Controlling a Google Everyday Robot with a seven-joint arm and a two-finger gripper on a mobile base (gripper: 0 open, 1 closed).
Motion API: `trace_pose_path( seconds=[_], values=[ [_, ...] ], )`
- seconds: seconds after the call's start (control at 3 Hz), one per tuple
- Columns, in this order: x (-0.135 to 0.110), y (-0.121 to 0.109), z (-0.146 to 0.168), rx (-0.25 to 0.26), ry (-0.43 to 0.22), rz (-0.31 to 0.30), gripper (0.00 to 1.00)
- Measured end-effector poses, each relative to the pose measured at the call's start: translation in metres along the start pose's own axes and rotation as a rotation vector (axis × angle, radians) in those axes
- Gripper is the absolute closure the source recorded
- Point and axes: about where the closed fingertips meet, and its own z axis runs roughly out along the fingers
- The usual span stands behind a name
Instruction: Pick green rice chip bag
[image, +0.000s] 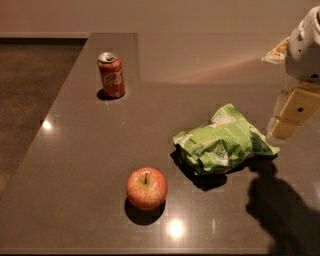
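The green rice chip bag (222, 141) lies wrinkled on the dark grey countertop (85, 150), right of centre, lime green with white patches. My gripper (283, 130) comes in from the upper right edge of the view. Its cream tip is just to the right of the bag's right corner, close to it in the view but well above the counter. I cannot tell whether it touches the bag. The arm's shadow falls on the counter below the bag's right end.
A red apple (146, 188) sits in front of the bag, to its left. A red soda can (111, 75) stands upright at the back left. The counter's left edge runs diagonally beside a darker floor (30, 85).
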Motion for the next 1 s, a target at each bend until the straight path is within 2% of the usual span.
trace_pose_path(
  seconds=[0.33, 1.0],
  values=[
    [0.000, 0.000, 0.000, 0.000, 0.000, 0.000, 0.00],
    [-0.018, 0.009, 0.038, -0.072, 0.023, -0.205, 0.00]
  ],
)
